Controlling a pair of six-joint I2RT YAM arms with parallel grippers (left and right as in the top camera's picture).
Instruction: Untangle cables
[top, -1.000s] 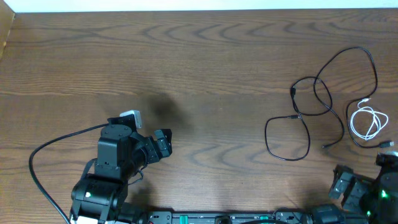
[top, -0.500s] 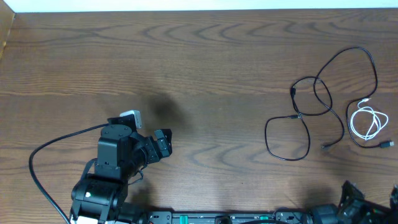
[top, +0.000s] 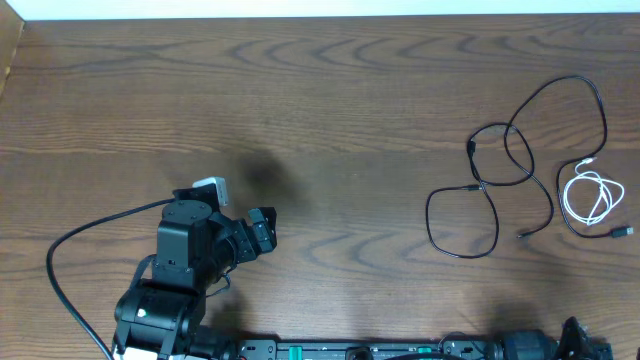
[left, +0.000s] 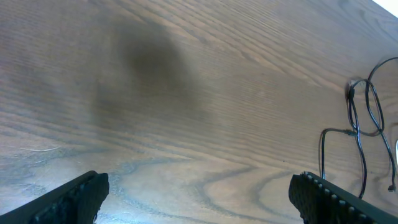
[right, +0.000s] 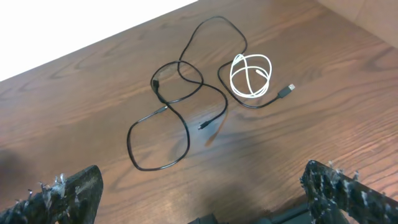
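Note:
The cables lie at the table's right side. Long black cables (top: 478, 186) form several overlapping loops, and one of them runs round a short white cable (top: 583, 196) that lies coiled beside them. In the right wrist view the black loops (right: 166, 107) and the white coil (right: 249, 70) lie far ahead of my right gripper (right: 202, 186), which is open and empty. My left gripper (left: 199, 193) is open and empty over bare wood. It sits at the lower left in the overhead view (top: 262, 228), far from the cables (left: 357, 115).
A thick black wire (top: 60, 260) curves from the left arm base. Only a bit of the right arm (top: 580, 340) shows at the bottom right edge of the overhead view. The wood table (top: 320, 120) ends at a white strip at the back.
The right arm has drawn back toward the bottom right corner and nearly left the overhead view. The left arm and the cables have not moved.

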